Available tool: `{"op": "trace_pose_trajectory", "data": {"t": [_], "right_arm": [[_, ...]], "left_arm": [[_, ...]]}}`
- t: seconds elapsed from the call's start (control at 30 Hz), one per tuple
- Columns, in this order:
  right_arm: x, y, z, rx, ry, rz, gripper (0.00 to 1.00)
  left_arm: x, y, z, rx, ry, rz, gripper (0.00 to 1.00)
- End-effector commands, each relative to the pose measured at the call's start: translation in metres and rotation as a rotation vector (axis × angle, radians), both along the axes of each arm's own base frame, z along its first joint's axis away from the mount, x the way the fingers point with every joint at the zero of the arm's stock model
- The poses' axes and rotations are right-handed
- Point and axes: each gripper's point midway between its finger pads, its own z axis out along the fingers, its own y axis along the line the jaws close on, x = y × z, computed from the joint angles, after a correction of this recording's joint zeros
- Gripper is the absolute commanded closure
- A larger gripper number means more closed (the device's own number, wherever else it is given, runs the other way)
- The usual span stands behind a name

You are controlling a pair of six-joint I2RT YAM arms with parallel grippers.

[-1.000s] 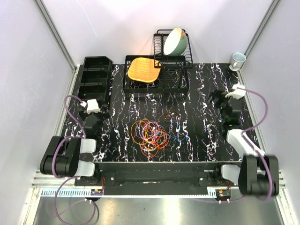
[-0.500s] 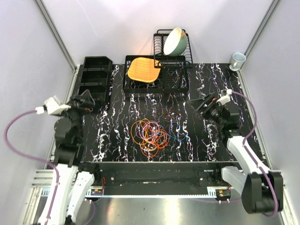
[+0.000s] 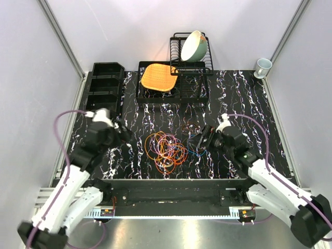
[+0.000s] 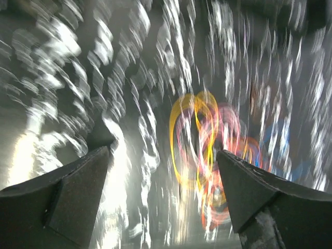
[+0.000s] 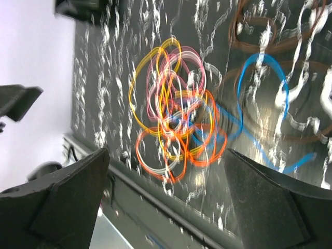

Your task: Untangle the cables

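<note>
The cables (image 3: 166, 147) lie tangled in orange, yellow, pink and blue loops.

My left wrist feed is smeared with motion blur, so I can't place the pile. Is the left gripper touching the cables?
Observer: No. In the top view the left gripper is left of the cables, with bare table between them.
Operator: Where is the other arm?
Observer: The right gripper is at the pile's right edge, beside the blue cable.
Operator: Is it holding anything?
Observer: No. The right wrist view shows its fingers wide apart with nothing between them. The tangle lies on the table beyond.
</note>
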Motion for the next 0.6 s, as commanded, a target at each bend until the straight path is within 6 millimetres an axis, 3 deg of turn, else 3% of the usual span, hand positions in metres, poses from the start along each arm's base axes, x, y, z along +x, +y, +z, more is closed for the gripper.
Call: {"op": "trace_pose_trajectory", "data": {"t": [0.0, 0.13, 0.33, 0.4, 0.43, 0.5, 0.57], "right_arm": [[-0.010, -0.015, -0.010, -0.095, -0.006, -0.064, 0.07], [-0.006, -0.038, -0.024, -0.149, -0.013, -0.178, 0.07], [0.003, -0.034, -0.031, -0.112, -0.047, -0.203, 0.07], [0.007, -0.033, -0.038, -0.135, -0.018, -0.207, 0.07], [0.009, -0.031, -0.039, -0.139, -0.012, -0.204, 0.07], [0.011, -0.030, -0.046, -0.162, 0.015, -0.205, 0.07], [0.012, -0.031, -0.050, -0.175, 0.028, -0.216, 0.07]], "left_arm": [[-0.022, -0.042, -0.018, 0.080, 0.079, -0.145, 0.13], [-0.029, -0.078, -0.033, 0.115, 0.092, -0.224, 0.14], [-0.024, -0.139, -0.024, 0.193, 0.018, -0.416, 0.16], [-0.027, -0.156, -0.035, 0.279, 0.032, -0.499, 0.17], [-0.025, -0.165, -0.030, 0.299, 0.013, -0.516, 0.17], [-0.029, -0.180, -0.043, 0.375, 0.028, -0.577, 0.18], [-0.027, -0.193, -0.042, 0.392, 0.017, -0.602, 0.18]]}}
